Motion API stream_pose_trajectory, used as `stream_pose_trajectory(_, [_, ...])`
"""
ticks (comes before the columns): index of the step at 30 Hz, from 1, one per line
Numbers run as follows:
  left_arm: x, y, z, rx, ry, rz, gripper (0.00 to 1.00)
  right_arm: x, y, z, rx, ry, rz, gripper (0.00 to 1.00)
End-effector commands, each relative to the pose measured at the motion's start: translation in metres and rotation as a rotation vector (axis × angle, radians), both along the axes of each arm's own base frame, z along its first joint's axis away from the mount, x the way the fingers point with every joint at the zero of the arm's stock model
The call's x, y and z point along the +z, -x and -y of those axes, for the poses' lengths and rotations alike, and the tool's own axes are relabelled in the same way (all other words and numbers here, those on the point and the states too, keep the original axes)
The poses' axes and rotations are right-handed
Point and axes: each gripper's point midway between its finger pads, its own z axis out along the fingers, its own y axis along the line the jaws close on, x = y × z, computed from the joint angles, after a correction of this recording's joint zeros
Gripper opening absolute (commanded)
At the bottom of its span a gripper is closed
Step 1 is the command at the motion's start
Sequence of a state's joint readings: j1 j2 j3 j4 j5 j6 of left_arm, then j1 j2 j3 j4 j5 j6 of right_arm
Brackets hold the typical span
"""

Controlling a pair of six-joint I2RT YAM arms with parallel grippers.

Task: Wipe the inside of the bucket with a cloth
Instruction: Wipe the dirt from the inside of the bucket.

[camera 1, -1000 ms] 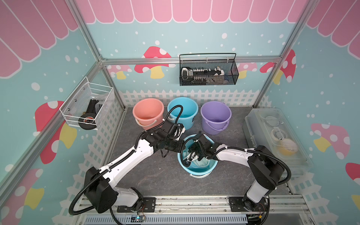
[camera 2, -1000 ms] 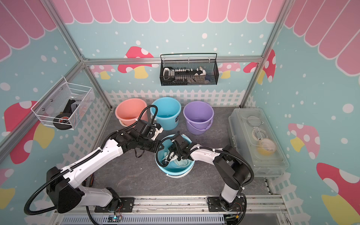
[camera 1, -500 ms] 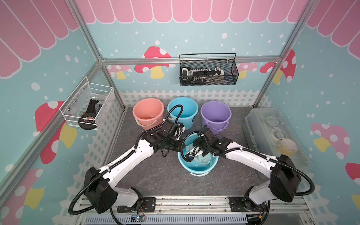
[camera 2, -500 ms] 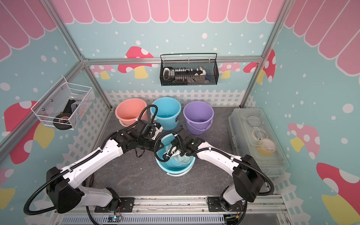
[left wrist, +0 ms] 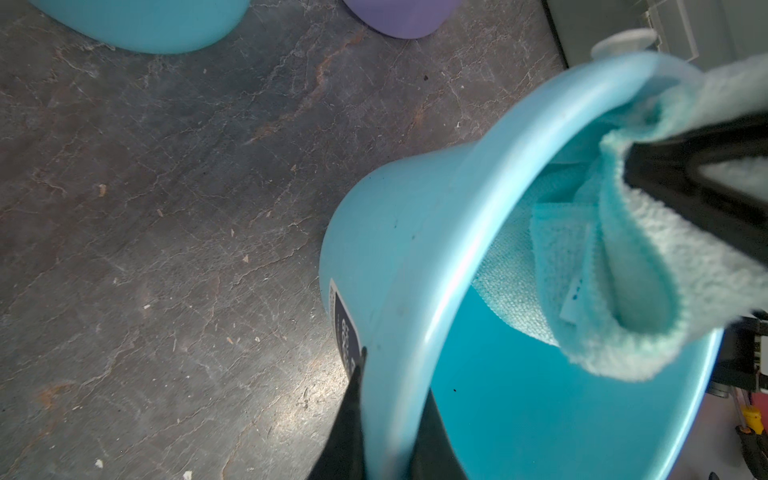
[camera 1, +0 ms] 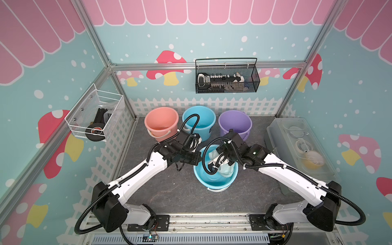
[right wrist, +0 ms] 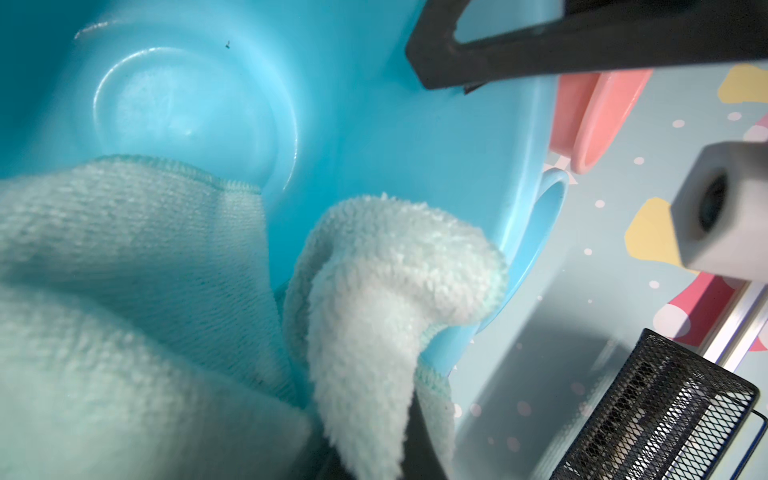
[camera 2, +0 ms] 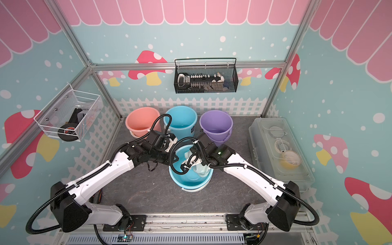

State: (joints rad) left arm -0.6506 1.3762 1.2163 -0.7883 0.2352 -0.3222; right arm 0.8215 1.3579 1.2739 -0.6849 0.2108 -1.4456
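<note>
Blue bucket (left wrist: pixel 395 249) w/ mint cloth (right wrist: pixel 124 332) inside.
L claw (left wrist: pixel 395 374) pinches rim (left wrist: pixel 469 257); R claw (right wrist: pixel 399 424) pinches cloth; side label (left wrist: pixel 347 328) unreadable.

A salmon-pink plastic bucket (camera 1: pixel 161 118), a sky-blue plastic bucket (camera 1: pixel 205 116) and a lilac plastic bucket (camera 1: pixel 235 121) stand side by side on the dark marbled desk (camera 1: pixel 169 191).

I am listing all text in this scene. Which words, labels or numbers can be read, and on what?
Nothing reads clearly.
Dark label on the front bucket: white characters, blurred and partly hidden.
White tag on the cloth: blue marks, too small.
Dark sticker on the rear blue bucket: too small.
</note>
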Motion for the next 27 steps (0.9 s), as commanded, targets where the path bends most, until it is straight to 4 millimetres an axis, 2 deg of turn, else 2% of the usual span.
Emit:
stream_pose_trajectory(1, [0.021,-0.003,0.006,-0.006,0.047,0.046,0.0,-0.022,0.003,0.01,0.01,0.125,-0.041,0.0])
stream_pose_trajectory(8, [0.024,-0.003,0.006,-0.004,0.05,0.05,0.0,-0.081,0.01,0.005,-0.001,0.202,-0.196,0.0])
stream_pose_trajectory(22, [0.024,-0.005,0.006,0.01,0.049,0.049,0.0,-0.184,0.019,-0.017,-0.098,0.133,-0.425,0.0])
stream_pose_trajectory(24, [0.024,-0.006,0.003,0.029,0.043,0.053,0.0,-0.194,0.02,-0.019,-0.121,0.126,-0.451,0.0])
stream_pose_trajectory(27, [0.022,-0.009,0.0,0.053,0.033,0.055,0.0,-0.194,0.019,-0.021,-0.144,0.105,-0.457,0.0])
